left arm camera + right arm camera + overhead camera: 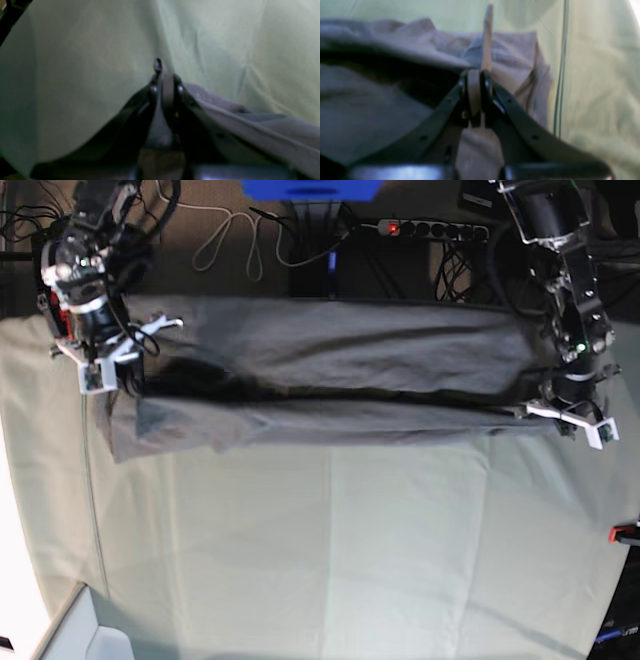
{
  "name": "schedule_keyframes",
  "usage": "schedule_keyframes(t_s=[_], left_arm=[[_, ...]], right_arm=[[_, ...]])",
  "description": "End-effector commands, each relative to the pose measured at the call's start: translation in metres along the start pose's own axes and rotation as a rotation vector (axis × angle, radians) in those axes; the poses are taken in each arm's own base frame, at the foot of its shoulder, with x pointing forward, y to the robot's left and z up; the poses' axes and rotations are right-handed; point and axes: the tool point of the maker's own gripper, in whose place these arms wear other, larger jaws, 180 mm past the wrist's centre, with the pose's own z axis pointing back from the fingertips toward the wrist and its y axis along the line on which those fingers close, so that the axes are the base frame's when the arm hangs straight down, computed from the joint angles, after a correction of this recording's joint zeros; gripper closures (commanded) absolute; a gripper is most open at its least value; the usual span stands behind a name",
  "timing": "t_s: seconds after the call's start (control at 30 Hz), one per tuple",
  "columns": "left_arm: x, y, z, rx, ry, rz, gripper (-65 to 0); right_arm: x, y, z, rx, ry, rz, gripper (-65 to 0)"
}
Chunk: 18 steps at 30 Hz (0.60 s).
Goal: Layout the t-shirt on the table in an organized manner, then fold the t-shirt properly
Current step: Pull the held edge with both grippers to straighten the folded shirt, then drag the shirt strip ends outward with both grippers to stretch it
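Note:
The dark grey t-shirt (pixel 330 380) is pulled out long across the far part of the table (pixel 330 560), held at both ends and folded lengthwise with a dark crease along its middle. At the right of the base view, my left gripper (pixel 545 408) is shut on one end of it; the left wrist view shows the left gripper (pixel 165 82) pinching a fold of the t-shirt (pixel 250 125) that trails off to the right. At the left, my right gripper (pixel 122 378) is shut on the other end. The right wrist view shows the right gripper (pixel 476 82) clamping bunched t-shirt cloth (pixel 370 112).
Behind the table lie a power strip (pixel 430 227), loose cables (pixel 235 240) and a blue object (pixel 310 188). A red clamp (pixel 625 532) sits at the table's right edge. A white box (pixel 90 642) stands at the near left corner. A seam line (pixel 561 75) runs down the tablecloth.

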Motion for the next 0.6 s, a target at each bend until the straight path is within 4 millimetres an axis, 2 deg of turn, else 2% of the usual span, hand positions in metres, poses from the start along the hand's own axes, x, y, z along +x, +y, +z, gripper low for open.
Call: schedule_keyframes(t_s=[0.0, 0.2, 0.4, 0.57], left_arm=[[0.02, 0.004, 0.0, 0.006, -0.061, -0.007, 0.0], [0.021, 0.027, 0.004, 0.061, -0.068, 0.029, 0.0], [0.022, 0.028, 0.003, 0.063, -0.068, 0.031, 0.0], [0.02, 0.028, 0.003, 0.063, -0.065, 0.032, 0.0]], right_arm=[[0.012, 0.005, 0.002, 0.009, -0.051, -0.013, 0.0], [-0.009, 0.024, 0.012, 0.038, -0.002, -0.044, 0.0], [-0.014, 0.049, 0.017, 0.099, 0.013, -0.041, 0.0], [-0.017, 0.051, 0.017, 0.106, 0.021, -0.045, 0.0]])
